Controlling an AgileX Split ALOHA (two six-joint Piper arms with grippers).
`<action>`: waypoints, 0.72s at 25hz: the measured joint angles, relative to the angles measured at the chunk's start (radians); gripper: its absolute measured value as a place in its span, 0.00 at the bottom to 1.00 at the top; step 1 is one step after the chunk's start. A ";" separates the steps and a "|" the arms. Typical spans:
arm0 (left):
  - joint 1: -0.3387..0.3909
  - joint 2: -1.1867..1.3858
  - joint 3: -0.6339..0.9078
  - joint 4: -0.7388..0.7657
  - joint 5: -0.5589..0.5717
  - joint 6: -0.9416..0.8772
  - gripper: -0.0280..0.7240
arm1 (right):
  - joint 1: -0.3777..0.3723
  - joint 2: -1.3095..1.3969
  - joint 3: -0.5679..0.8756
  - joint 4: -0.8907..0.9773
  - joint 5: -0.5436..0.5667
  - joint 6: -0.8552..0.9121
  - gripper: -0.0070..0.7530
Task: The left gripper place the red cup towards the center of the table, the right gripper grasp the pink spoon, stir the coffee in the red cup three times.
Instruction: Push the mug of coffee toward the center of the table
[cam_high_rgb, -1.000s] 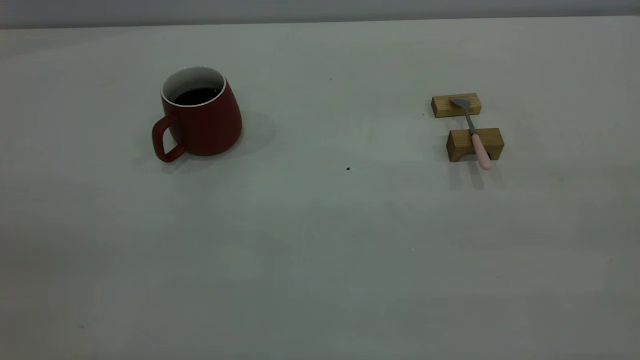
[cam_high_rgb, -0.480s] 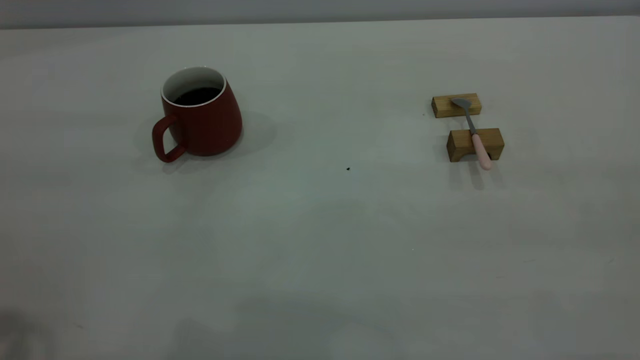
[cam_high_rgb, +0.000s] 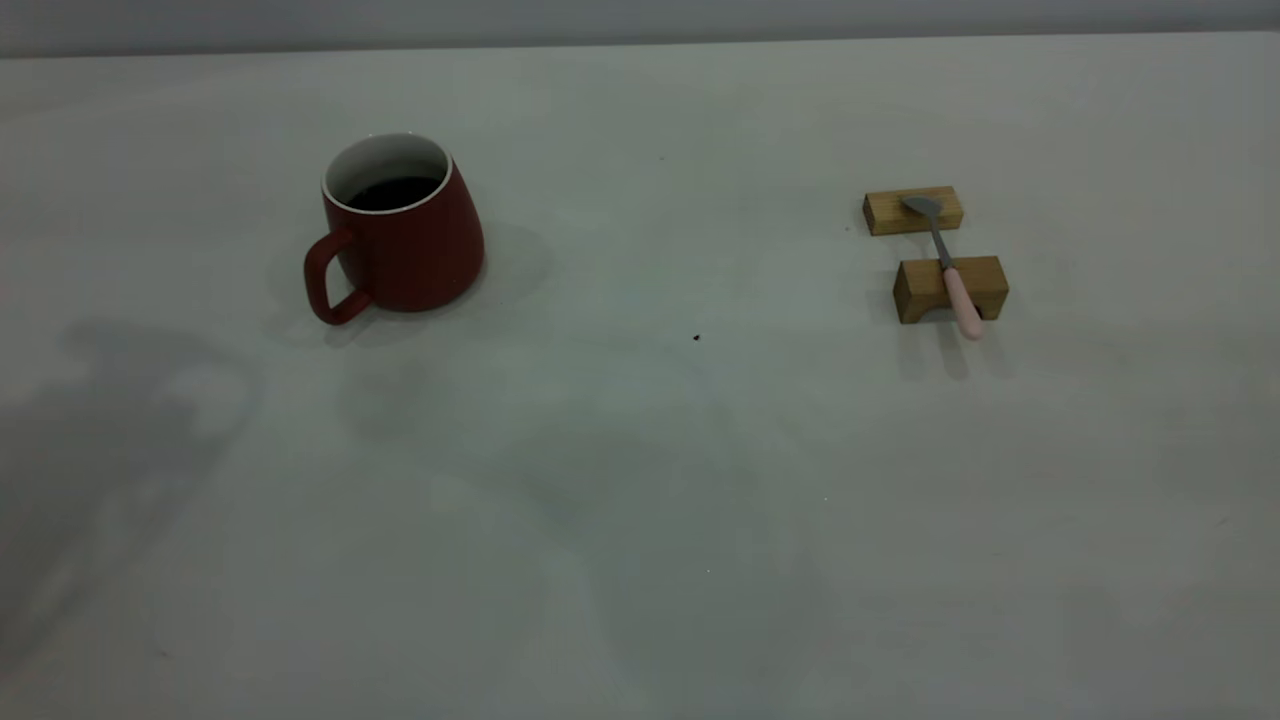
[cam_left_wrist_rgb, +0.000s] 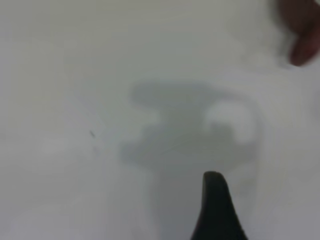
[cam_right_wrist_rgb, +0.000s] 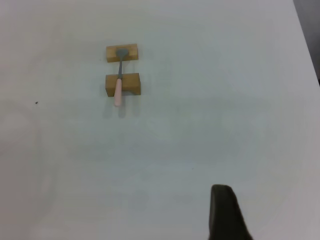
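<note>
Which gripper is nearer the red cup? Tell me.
Left. The left gripper has the red cup close ahead; the right gripper sees only the distant pink spoon, no cup.

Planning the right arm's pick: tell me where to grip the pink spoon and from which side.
Grip the pink spoon by its pink handle end, coming from above. It bridges two wooden blocks, and the handle overhangs the nearer one clear of the table, leaving finger room on both sides.

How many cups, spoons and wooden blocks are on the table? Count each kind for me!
Red cup: 1
Pink spoon: 1
Wooden blocks: 2, the far one and the near one
Total: 4
</note>
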 joint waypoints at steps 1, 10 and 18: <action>0.000 0.073 -0.052 0.011 0.001 0.023 0.82 | 0.000 0.000 0.000 0.000 0.000 0.000 0.65; 0.000 0.527 -0.443 -0.028 0.046 0.440 0.82 | 0.000 0.000 0.000 0.000 0.000 0.000 0.65; 0.000 0.716 -0.570 -0.359 0.021 1.213 0.82 | 0.000 0.000 0.000 0.000 0.000 0.000 0.65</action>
